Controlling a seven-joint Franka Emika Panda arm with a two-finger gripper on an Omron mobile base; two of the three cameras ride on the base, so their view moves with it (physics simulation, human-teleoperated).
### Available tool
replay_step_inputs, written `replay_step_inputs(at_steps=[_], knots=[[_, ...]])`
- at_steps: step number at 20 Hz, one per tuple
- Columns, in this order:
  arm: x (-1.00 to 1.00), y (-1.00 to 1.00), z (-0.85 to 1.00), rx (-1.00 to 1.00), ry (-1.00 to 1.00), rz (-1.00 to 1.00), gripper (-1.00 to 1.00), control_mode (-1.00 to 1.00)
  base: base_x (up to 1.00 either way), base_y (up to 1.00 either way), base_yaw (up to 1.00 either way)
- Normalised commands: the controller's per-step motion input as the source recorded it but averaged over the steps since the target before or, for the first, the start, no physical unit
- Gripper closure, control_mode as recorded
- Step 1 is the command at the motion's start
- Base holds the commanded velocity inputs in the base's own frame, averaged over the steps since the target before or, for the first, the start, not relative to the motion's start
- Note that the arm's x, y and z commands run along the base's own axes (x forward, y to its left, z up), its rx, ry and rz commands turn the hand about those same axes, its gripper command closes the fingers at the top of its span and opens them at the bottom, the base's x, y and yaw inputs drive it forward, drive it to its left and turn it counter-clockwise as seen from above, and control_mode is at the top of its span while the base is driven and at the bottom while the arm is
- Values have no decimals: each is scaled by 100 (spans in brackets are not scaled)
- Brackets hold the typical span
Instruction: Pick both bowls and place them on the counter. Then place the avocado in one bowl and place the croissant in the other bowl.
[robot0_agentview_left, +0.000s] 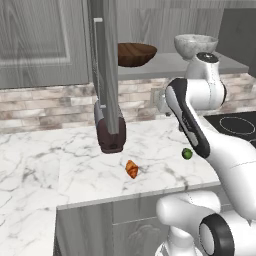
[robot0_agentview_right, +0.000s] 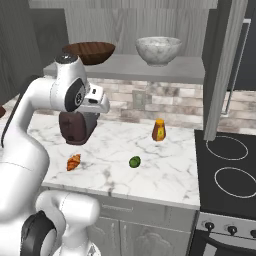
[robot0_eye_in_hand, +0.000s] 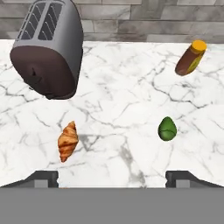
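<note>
The two bowls stand on the grey shelf: the dark brown wooden bowl (robot0_agentview_left: 136, 53) (robot0_agentview_right: 89, 51) to the left, the pale marbled bowl (robot0_agentview_left: 195, 46) (robot0_agentview_right: 158, 50) to the right. On the white marble counter (robot0_agentview_left: 75, 165) (robot0_agentview_right: 165, 170) (robot0_eye_in_hand: 122, 87) lie the orange-brown croissant (robot0_agentview_left: 131, 169) (robot0_agentview_right: 73, 161) (robot0_eye_in_hand: 68, 141) and the dark green avocado (robot0_agentview_left: 187, 153) (robot0_agentview_right: 134, 161) (robot0_eye_in_hand: 167, 129). My gripper (robot0_eye_in_hand: 112, 179) hangs open above the counter and looks down on it. The croissant is ahead of its left fingertip, the avocado ahead of its right one. Nothing sits between the fingers.
A dark toaster (robot0_agentview_left: 110, 132) (robot0_agentview_right: 75, 127) (robot0_eye_in_hand: 50, 57) stands on the counter behind the croissant. An upright orange bottle (robot0_agentview_right: 159, 130) (robot0_eye_in_hand: 191, 57) is near the brick wall. A black stove (robot0_agentview_right: 230, 170) adjoins the counter's right end. An open cabinet door (robot0_agentview_left: 106, 65) (robot0_agentview_right: 225, 65) juts out beside the shelf.
</note>
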Motion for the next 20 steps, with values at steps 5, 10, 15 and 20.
replay_step_inputs(at_steps=[5,10,15,20], knots=[[-19,-55,14,-1,-24,-5,-100,-100,0,0,0],[-26,-57,44,-13,-38,-1,-100,-100,0,0,0],[-38,-44,64,-23,-49,0,-100,-100,0,0,0],[-29,-30,79,-27,-46,4,-100,-100,0,0,0]])
